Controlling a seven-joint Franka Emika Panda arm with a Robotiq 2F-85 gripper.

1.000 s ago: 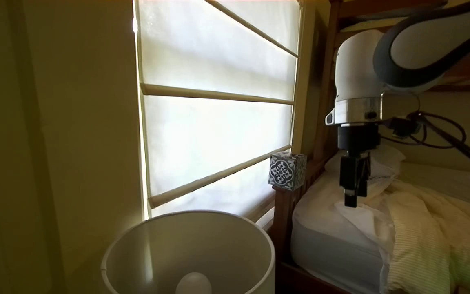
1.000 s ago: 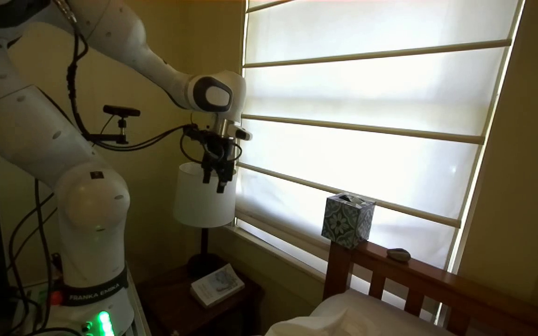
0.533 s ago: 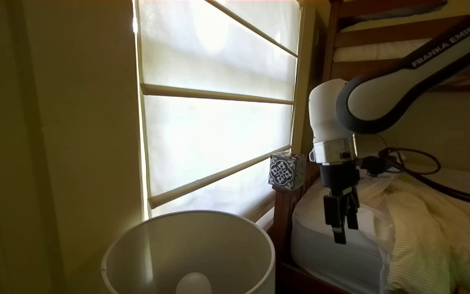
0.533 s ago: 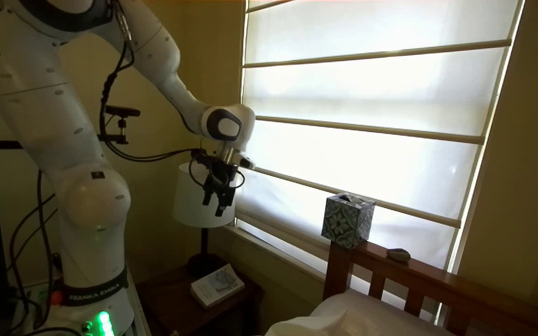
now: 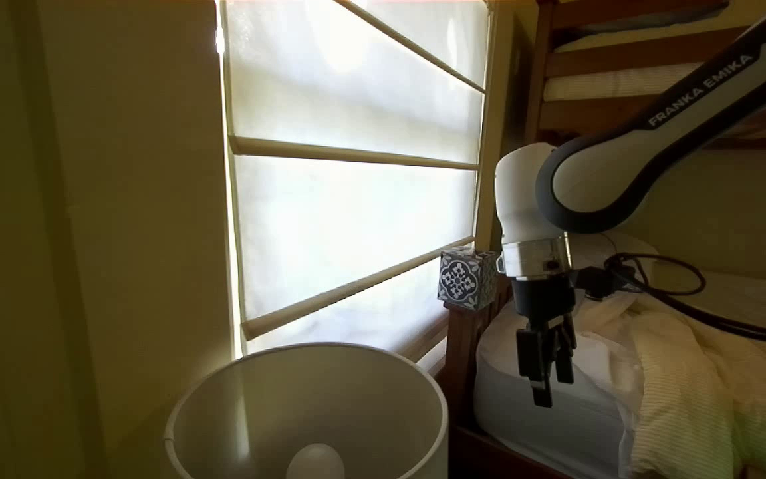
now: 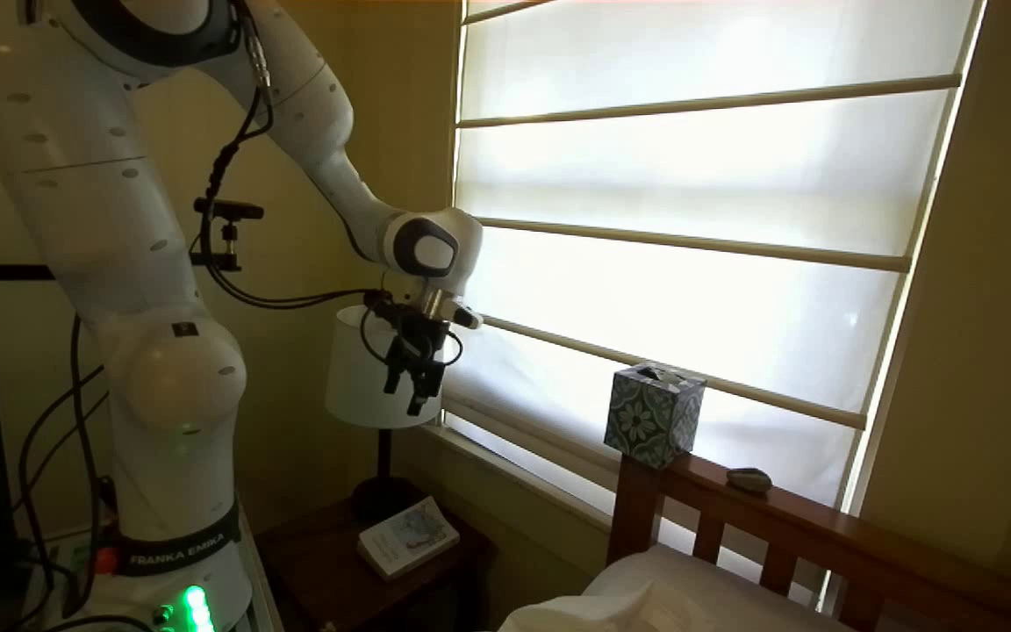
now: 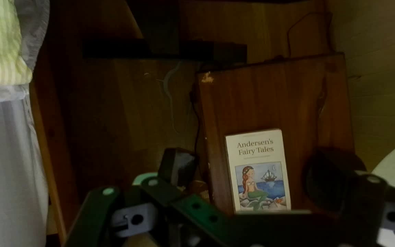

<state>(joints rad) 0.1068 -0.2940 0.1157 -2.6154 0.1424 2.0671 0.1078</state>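
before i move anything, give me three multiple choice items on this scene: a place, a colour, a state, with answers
1. Where does the book lie?
A) on the mattress B) on the nightstand C) on the headboard

2. What colour is the light on the robot base?
A) red B) blue C) green

3. How does the claw stand?
A) open, holding nothing B) shut on the book C) shut on the lampshade

1 B: the wrist view shows it flat on that wooden nightstand.
2 C: it glows green in an exterior view.
3 A: in both exterior views the fingers stand apart, nothing held between them.
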